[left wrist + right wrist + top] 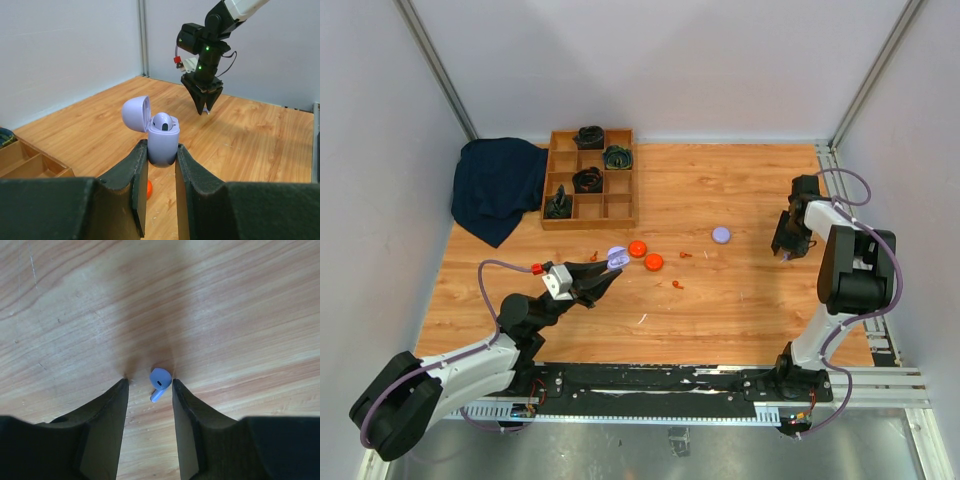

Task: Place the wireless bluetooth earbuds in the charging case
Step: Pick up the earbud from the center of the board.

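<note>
At the near left, the left gripper [160, 152] is clamped on the charging case [162, 146], which is upright with its lid open and has one seated earbud [165, 122]. Farther right, the right gripper [149, 384] rests on the table [225, 315], fingers apart astride the loose earbud [159, 380]. The pick-up looks underway: next comes a gentle squeeze, a lift, and a carry to the case's free socket. Only the right wrist view shows that bud clearly. From overhead the gripper partly hides it.

A dark cloth [498, 185] and compartment tray [590, 225] fill the wooden surface's [740, 300] far-left corner; two orange discs [637, 248], a lilac disc [721, 235] and orange-red earbuds [678, 285] lie centrally.
</note>
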You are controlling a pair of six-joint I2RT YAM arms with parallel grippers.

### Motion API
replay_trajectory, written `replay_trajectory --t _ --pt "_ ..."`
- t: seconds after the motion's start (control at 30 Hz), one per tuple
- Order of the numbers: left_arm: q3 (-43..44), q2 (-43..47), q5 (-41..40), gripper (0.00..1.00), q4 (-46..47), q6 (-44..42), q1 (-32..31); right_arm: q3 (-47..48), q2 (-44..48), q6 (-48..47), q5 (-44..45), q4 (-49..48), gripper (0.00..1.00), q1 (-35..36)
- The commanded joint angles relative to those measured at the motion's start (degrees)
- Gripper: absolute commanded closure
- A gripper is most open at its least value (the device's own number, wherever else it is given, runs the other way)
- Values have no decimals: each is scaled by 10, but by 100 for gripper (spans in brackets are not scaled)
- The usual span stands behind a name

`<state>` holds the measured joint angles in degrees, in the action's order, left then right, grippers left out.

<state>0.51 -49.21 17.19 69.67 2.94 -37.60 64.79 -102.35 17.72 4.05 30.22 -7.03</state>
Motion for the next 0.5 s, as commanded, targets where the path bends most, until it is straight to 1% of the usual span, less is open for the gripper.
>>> replay_trajectory --t 0.0,0.2,0.3,0.47 --pt "-24 6 -1 100 7 -8 3 -1 -21 -14 18 0 61 -19" --pt "-22 4 -1 100 3 -8 3 -10 -30 -17 -15 -11 63 -44" --pt "-21 0 0 100 3 -7 3 -12 -34 -18 -24 -11 69 -50" --pt "-21 0 -1 100 3 -7 3 -14 -36 -21 -35 -2 69 -50"
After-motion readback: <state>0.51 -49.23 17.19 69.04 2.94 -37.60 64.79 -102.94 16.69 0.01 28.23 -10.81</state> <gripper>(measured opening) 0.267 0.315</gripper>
